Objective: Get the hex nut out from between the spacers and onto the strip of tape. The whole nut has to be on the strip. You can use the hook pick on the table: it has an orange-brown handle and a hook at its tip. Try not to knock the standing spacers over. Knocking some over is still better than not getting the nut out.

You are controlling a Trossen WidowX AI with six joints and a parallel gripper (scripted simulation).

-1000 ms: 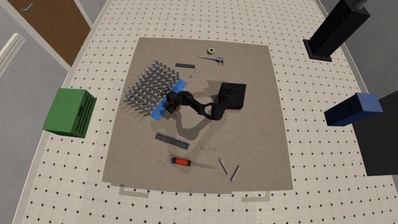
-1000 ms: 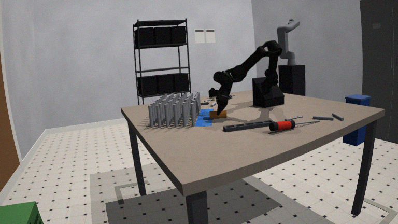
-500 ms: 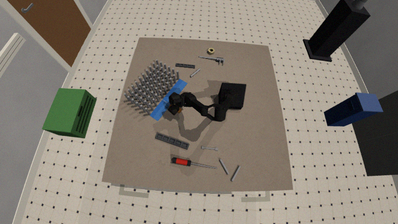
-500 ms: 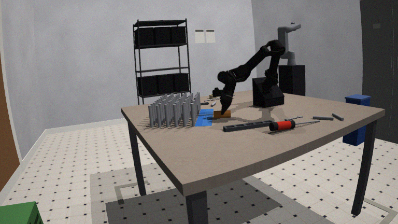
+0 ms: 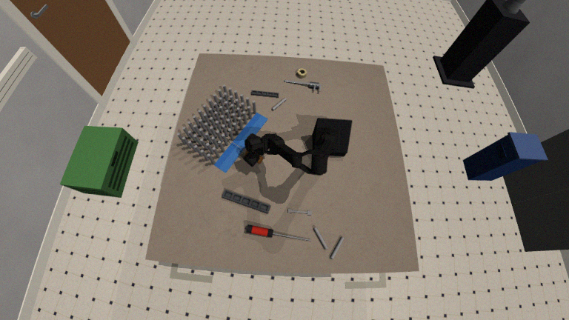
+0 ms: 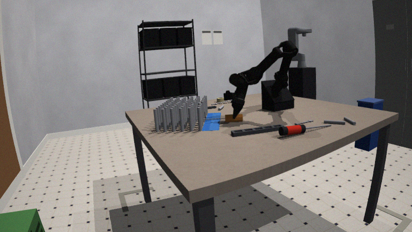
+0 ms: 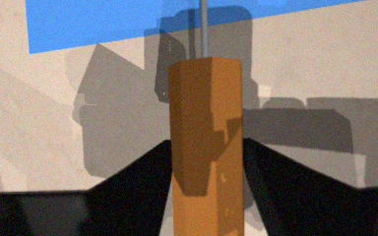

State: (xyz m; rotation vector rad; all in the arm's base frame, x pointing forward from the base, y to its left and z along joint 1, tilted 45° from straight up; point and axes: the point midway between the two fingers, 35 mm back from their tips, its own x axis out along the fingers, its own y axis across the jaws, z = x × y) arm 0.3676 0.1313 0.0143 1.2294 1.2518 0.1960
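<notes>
the hand (image 7: 207, 197) is clamped on the hook pick (image 7: 206, 147) by its stiff handle, a sound hold. ahead, its thin shaft crosses the strip of tape (image 7: 98, 25). beyond stand the spacers (image 5: 218, 121); the small, probably slippery hex nut is in the open near the caliper.
</notes>
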